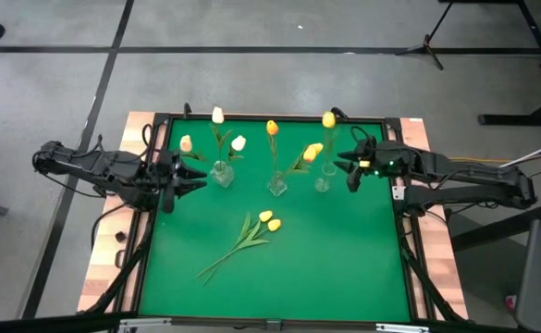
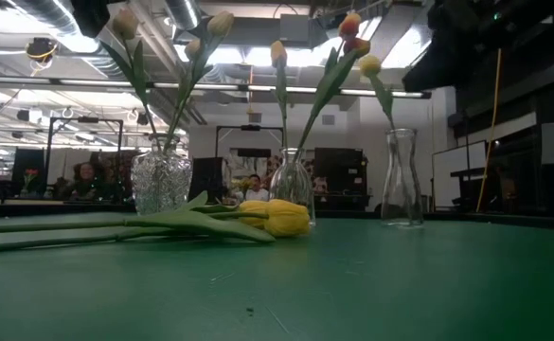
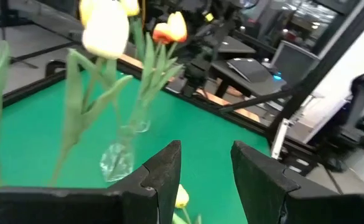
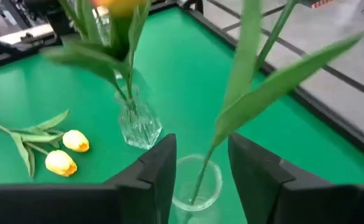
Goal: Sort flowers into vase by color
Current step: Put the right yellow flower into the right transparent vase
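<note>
- Two yellow tulips (image 1: 269, 220) lie loose on the tabletop (image 1: 344, 268), heads together, stems running toward 8 o'clock.
- Right gripper (image 1: 351, 173), jaws apart and empty, hangs beside the right vase (image 1: 323, 179); the tulips lie at its 8 o'clock.
- Left gripper (image 1: 179, 182), jaws apart, waits by the left vase (image 1: 221, 173); the tulips lie at its 4 o'clock, seemingly about equally near.

Green table (image 1: 344, 268) carries three vases (image 1: 276, 185), two loose tulips (image 1: 268, 220).

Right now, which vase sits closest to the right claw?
The tall plain glass vase holding one yellow tulip, rightmost of the three, directly beside the right claw.
</note>
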Available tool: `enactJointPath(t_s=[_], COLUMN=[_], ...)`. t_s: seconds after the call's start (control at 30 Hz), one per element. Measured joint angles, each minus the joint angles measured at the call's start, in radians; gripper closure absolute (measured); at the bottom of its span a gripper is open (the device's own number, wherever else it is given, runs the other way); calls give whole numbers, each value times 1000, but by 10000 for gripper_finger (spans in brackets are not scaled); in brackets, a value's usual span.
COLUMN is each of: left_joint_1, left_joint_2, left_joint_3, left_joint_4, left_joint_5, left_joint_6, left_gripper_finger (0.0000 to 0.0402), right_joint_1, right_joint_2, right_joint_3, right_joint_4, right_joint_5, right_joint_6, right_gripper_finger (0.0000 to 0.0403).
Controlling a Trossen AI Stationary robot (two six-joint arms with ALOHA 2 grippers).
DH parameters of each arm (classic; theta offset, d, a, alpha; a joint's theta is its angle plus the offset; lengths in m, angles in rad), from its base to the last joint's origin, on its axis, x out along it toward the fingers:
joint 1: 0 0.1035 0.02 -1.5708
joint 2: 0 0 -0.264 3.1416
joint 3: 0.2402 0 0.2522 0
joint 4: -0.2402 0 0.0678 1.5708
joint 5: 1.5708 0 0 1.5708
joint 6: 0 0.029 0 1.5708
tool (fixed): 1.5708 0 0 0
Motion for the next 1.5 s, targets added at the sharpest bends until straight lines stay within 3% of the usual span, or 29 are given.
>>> enactJointPath(t_s=[0.2,0.4,0.5,0.6,0.73,1.0,1.17,1.27,1.5], left_joint_1=[0,-7,-32,-77,-156,-245,-335,-386,-447], left_joint_2=[0,0,15,67,201,535,723,793,887], left_joint_3=[0,0,0,2,2,1,1,1,1], left_joint_4=[-7,-69,-111,-117,-108,-71,70,127,137], left_joint_5=[-17,-8,79,157,153,-2,-112,-179,-213], left_joint_6=[-28,-103,-117,-149,-168,-382,-394,-398,-426], left_gripper_finger=[262,262,262,262,262,262,262,263,263], right_joint_1=[1,12,81,170,264,345,355,355,355], right_joint_2=[-17,-14,1,24,53,90,92,92,97], right_joint_3=[131,188,174,169,169,169,169,169,169], right_joint_4=[-106,-82,-26,-25,-24,-14,-12,-12,-9], right_joint_5=[-37,-314,-368,-321,-215,-104,-98,-97,-97], right_joint_6=[11,88,112,125,130,130,130,132,133], right_gripper_finger=[245,245,245,245,245,245,245,245,245])
